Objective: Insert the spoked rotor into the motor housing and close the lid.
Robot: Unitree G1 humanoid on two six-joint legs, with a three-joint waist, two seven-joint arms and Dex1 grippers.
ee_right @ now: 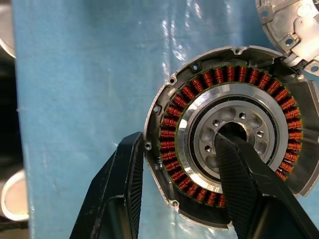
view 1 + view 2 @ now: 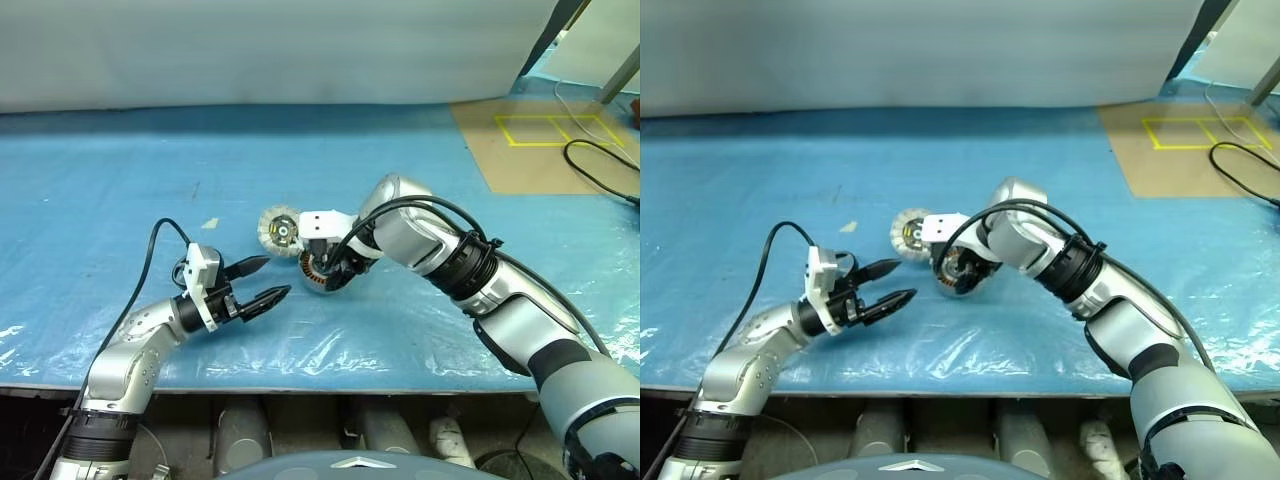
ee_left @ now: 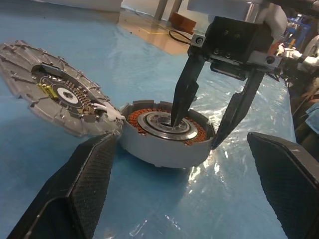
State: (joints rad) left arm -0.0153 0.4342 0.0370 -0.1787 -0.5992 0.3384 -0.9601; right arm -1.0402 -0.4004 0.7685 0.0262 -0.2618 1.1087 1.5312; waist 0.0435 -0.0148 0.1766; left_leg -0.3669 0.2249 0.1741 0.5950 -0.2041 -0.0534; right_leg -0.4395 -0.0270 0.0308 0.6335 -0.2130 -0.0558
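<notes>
Beside the lid (image 3: pixel 57 97), right fingers (image 3: pixel 185 94) straddle the motor housing (image 1: pixel 229 134) wall; left fingers (image 2: pixel 268 298) spread, apart.

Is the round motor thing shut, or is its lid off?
Off. The lid lies tilted beside the motor housing, whose copper windings show. The right claw straddles the housing's wall, one finger in its hub.

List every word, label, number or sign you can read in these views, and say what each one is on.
No readable text anywhere.
Lid: small yellow-green marks on its dark centre, too small to read as characters.
Motor housing: bare metal and copper windings, no print.
Brown board at the far right of the table: a yellow taped rectangle outline, a marking rather than lettering.
</notes>
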